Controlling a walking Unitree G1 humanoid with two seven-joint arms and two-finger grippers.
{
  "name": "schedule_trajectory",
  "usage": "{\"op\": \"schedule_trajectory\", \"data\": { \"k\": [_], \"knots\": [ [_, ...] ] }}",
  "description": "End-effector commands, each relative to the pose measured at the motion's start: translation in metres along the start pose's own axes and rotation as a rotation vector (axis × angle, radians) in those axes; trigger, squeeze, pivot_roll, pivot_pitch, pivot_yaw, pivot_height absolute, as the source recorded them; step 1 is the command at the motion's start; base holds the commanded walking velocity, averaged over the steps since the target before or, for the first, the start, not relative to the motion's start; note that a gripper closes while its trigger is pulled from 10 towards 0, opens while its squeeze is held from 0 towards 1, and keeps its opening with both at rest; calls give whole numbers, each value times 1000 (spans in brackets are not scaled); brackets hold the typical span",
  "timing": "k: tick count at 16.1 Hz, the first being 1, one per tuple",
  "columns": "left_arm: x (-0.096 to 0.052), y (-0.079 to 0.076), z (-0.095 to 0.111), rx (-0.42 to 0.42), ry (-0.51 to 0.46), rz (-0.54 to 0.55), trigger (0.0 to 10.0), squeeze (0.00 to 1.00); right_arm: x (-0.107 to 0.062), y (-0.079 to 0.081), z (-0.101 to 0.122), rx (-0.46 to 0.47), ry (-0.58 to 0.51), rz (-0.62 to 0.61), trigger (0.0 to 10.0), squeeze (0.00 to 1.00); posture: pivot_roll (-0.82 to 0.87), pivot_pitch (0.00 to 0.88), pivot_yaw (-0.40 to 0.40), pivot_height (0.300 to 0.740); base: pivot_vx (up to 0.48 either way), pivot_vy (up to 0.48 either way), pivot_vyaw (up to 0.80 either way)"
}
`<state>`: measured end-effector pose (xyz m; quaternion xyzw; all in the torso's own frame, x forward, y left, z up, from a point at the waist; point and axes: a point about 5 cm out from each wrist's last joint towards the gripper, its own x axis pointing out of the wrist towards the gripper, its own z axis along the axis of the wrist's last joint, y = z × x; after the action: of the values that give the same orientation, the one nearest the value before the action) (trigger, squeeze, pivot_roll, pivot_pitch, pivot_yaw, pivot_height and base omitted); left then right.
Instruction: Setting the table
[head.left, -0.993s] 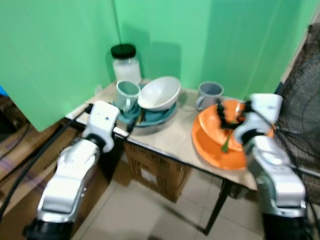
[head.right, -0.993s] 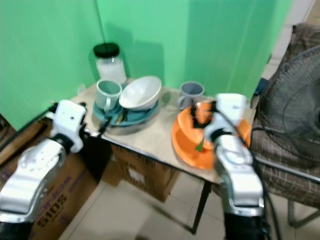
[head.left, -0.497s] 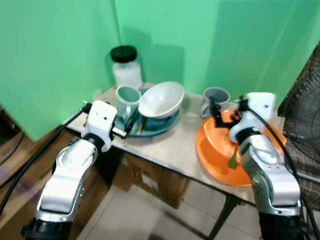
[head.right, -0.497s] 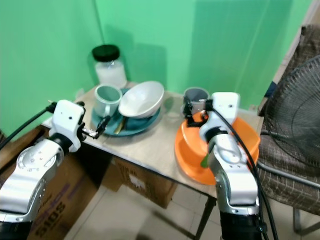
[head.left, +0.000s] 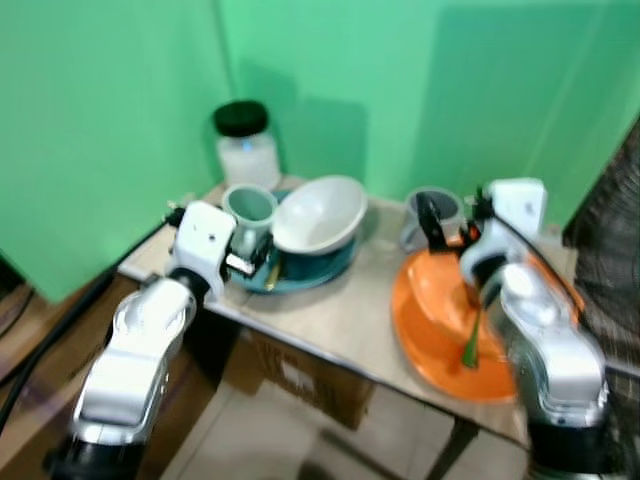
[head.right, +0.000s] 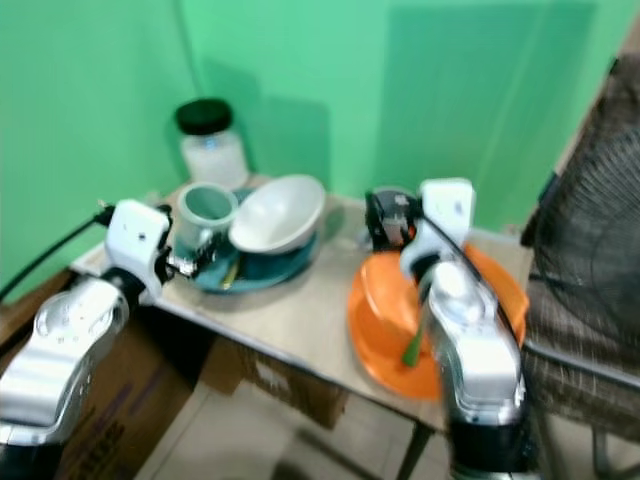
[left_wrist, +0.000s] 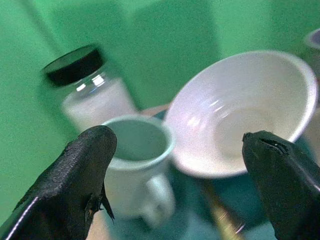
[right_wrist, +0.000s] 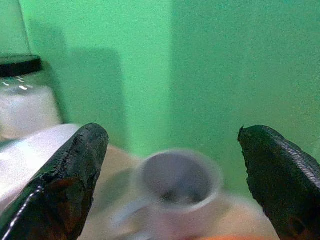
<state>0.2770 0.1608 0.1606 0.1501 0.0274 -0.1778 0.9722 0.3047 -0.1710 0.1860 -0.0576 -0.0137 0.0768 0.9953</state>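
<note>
Left eye view: a small table (head.left: 330, 310) against a green wall carries a teal plate (head.left: 318, 268) with a tilted white bowl (head.left: 318, 212) and a pale green mug (head.left: 249, 207) on it; behind them stands a black-lidded jar (head.left: 245, 145). On the table's right lie orange plates (head.left: 440, 320) with a green utensil (head.left: 470, 345), a grey mug (head.left: 432, 212) just behind them. The left gripper (head.left: 252, 262) sits at the teal plate's near edge; the right gripper (head.left: 440, 222) is close to the grey mug.

Left wrist view: the fingers (left_wrist: 82, 180) are spread wide, empty, framing the pale green mug and white bowl.

Right wrist view: the fingers (right_wrist: 65, 185) stand wide apart, empty, with the grey mug between them
</note>
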Motion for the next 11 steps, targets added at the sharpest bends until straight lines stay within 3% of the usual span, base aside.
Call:
{"op": "schedule_trajectory", "data": {
  "k": [1,2,7,10,11],
  "knots": [
    [1,-3,5,25,-20,-51,10000,427,7,-2,2,-43,10,60,10000,259,52,0,72,740,0,0,0],
    [1,-4,6,33,-23,-82,10000,424,13,-2,3,-60,22,99,10000,1000,49,0,75,740,0,0,0],
    [1,-8,10,87,-7,-282,10000,404,54,0,8,-242,179,363,10000,1000,38,0,82,740,0,0,0],
    [-7,-14,8,99,29,-412,10000,388,66,1,12,-326,285,481,10000,1000,44,0,71,740,0,0,0],
    [-9,-15,7,100,39,-435,10000,388,68,2,12,-342,314,501,10000,937,47,0,68,740,0,0,0]
  ]
}}
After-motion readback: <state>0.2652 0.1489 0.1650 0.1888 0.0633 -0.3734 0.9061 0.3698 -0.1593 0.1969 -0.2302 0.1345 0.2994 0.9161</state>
